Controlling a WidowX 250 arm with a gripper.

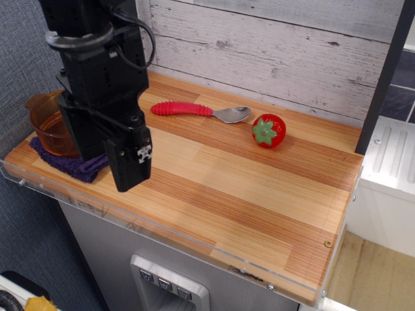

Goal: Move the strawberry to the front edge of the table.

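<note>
The strawberry [268, 131] is a glossy red toy fruit with a green leaf cap. It lies on the wooden table [246, 194] near the back edge, right of centre, just right of the spoon's bowl. My gripper [131, 170] hangs from the black arm over the table's left side, far left of the strawberry. I see its two black fingers, one left and one right, standing apart, so the gripper is open. Nothing shows in its grasp.
A metal spoon with a red handle [194, 110] lies along the back, left of the strawberry. An orange transparent cup [47, 123] stands on a purple cloth [72, 166] at the left end, partly behind the arm. A clear acrylic strip [194, 249] runs along the front edge.
</note>
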